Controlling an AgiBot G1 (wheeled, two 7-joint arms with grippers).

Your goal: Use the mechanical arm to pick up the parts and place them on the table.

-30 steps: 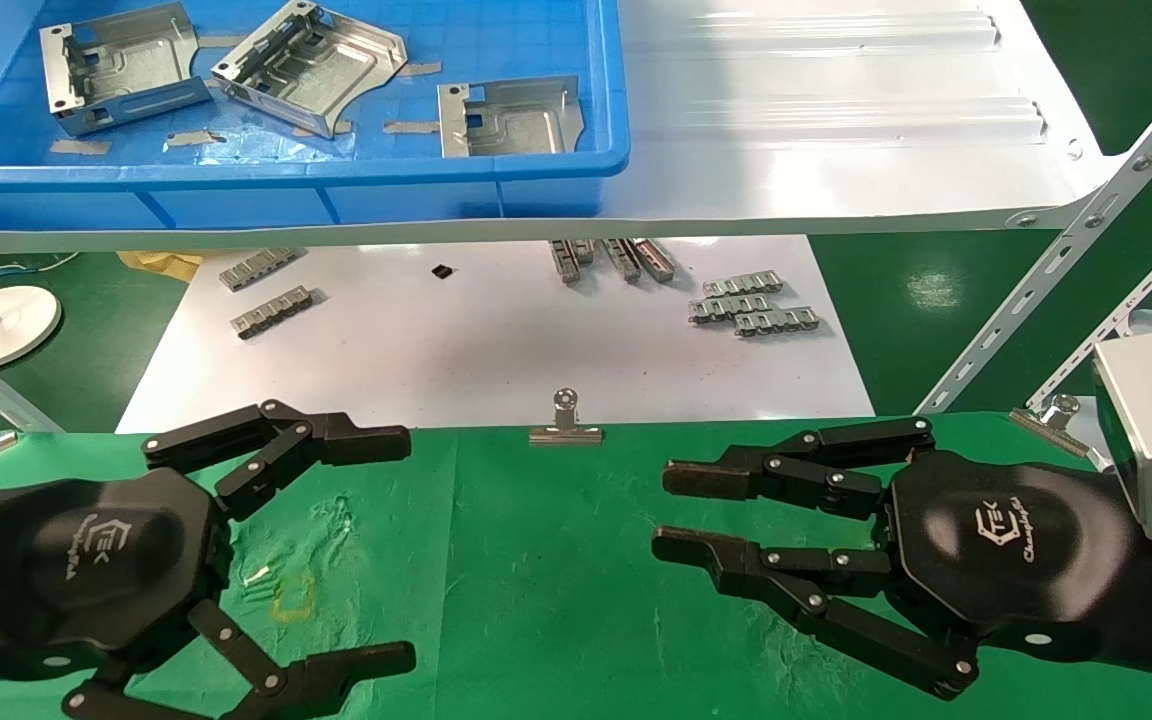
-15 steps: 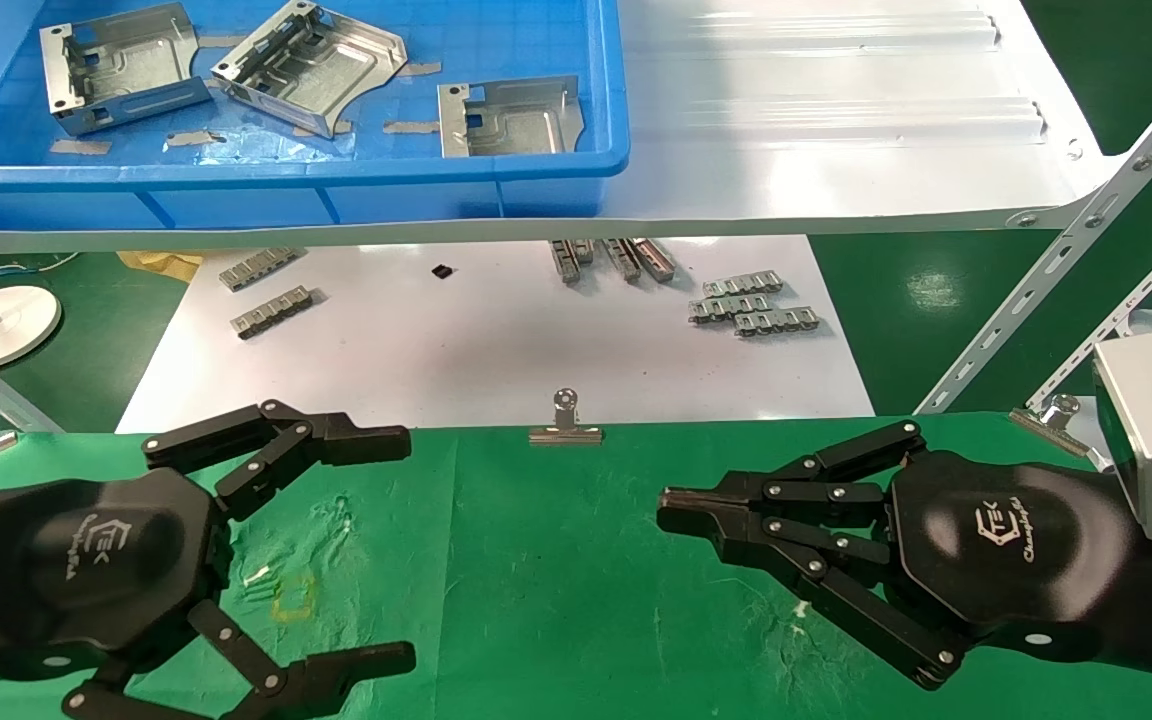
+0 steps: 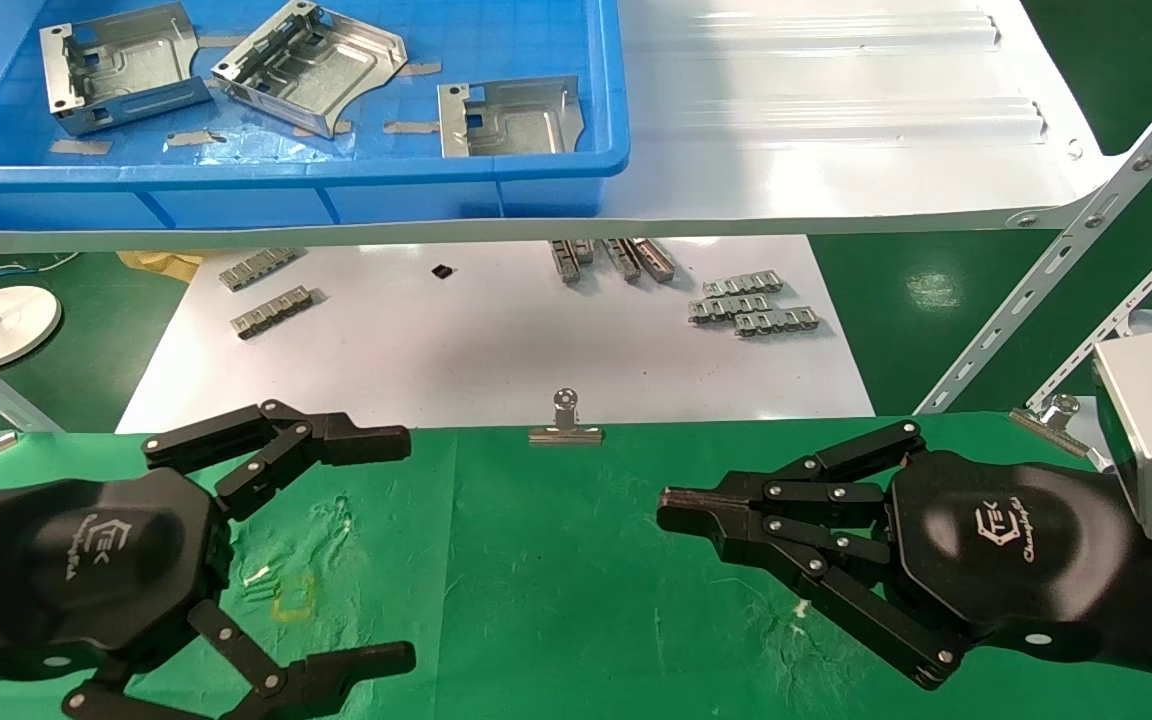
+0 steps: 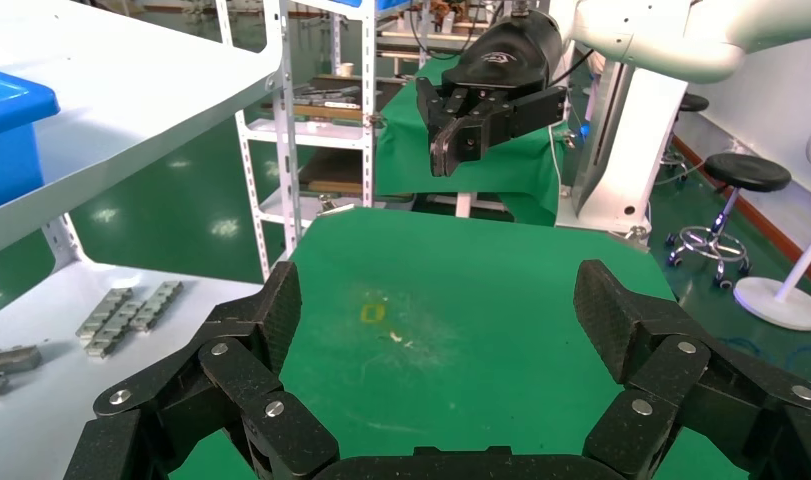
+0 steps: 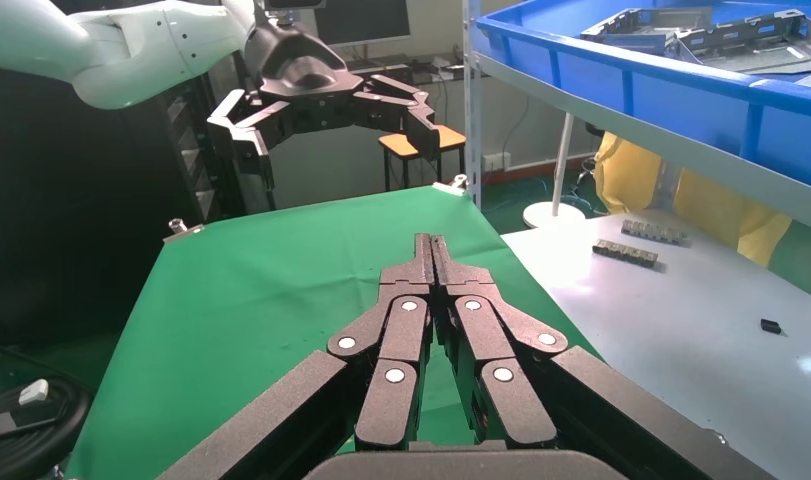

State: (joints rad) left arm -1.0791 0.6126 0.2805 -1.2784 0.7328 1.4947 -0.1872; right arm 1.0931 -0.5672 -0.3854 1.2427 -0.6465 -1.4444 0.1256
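parts [image 3: 298, 68]: three, all up in the blue bin [image 3: 556, 170] on the shelf [image 3: 836, 150], none on the green worktop [image 3: 556, 560]
right tool [image 3: 671, 505]: pinched closed, empty; spread it before you reach up
left tool [image 3: 401, 545]: spread wide, empty, high over worktop

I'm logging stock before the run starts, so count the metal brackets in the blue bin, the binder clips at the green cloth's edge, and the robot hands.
metal brackets in the blue bin: 3
binder clips: 5
robot hands, left gripper and right gripper: 2
Total: 10
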